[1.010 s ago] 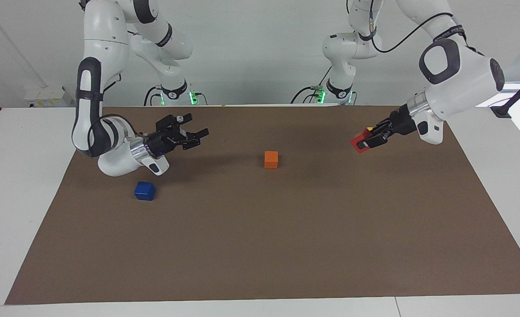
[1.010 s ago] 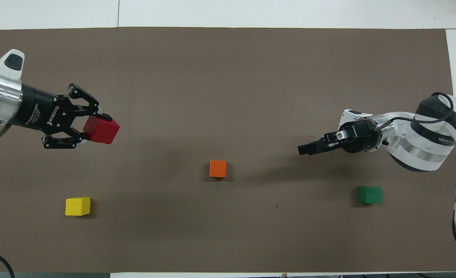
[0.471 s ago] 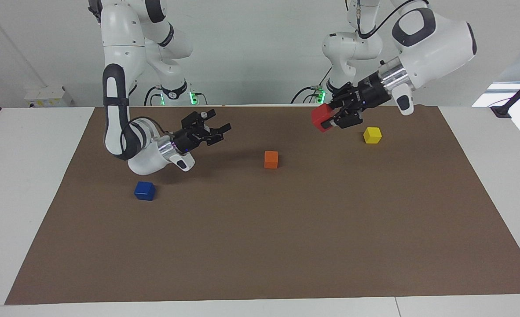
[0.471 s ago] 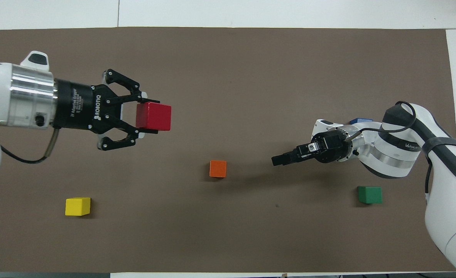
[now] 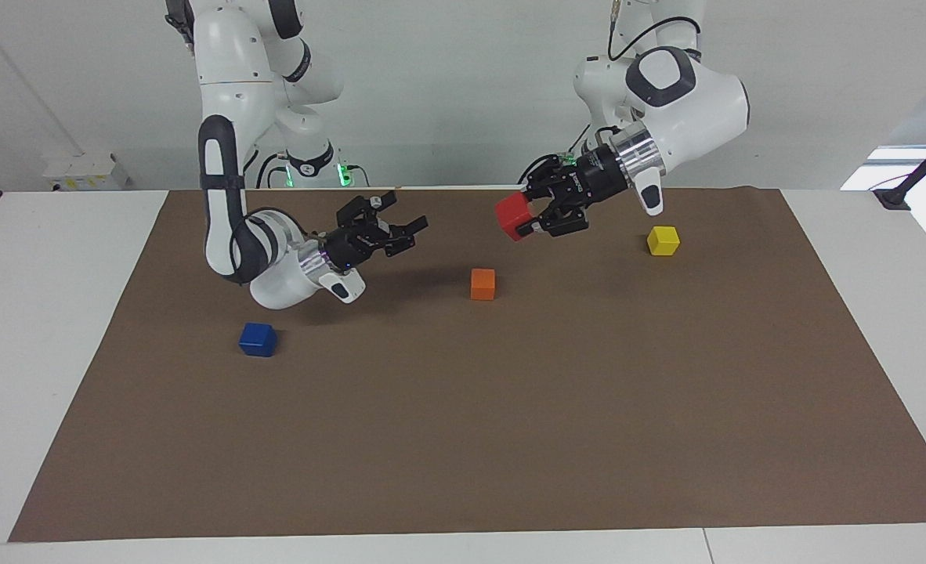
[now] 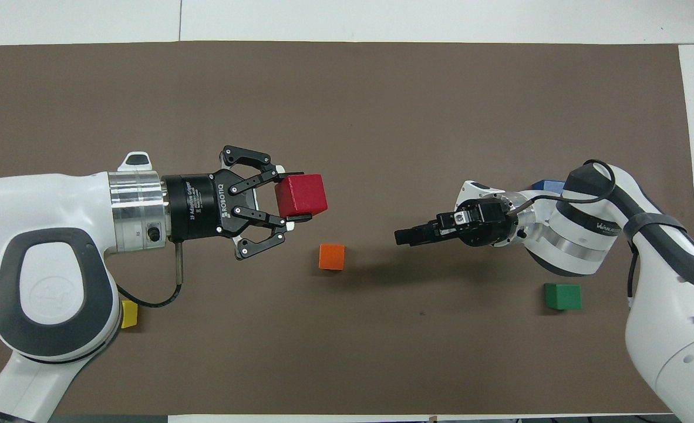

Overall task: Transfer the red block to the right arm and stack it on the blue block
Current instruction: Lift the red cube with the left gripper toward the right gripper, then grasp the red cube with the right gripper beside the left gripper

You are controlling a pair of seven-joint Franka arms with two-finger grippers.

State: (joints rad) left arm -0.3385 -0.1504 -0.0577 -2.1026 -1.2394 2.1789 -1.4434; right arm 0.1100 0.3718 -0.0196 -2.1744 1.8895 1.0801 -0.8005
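Note:
My left gripper point(image 5: 532, 215) is shut on the red block point(image 5: 512, 216) and holds it in the air over the brown mat, above the orange block point(image 5: 482, 283). In the overhead view the left gripper point(image 6: 288, 197) points toward the right gripper, with the red block point(image 6: 301, 195) at its fingertips. My right gripper point(image 5: 406, 220) is open and empty, raised and pointing at the red block with a gap between them. It also shows in the overhead view point(image 6: 403, 236). The blue block point(image 5: 258, 339) lies on the mat by the right arm and is mostly hidden under it in the overhead view point(image 6: 549, 185).
The orange block point(image 6: 332, 257) lies mid-mat below the gap between the grippers. A yellow block point(image 5: 663, 240) lies toward the left arm's end. A green block point(image 6: 562, 296) lies toward the right arm's end, nearer to the robots than the blue block. The brown mat point(image 5: 510, 439) covers the table.
My left gripper has lifted the red block and carried it toward mid-table. My right gripper has moved toward it. The gap between them has shrunk.

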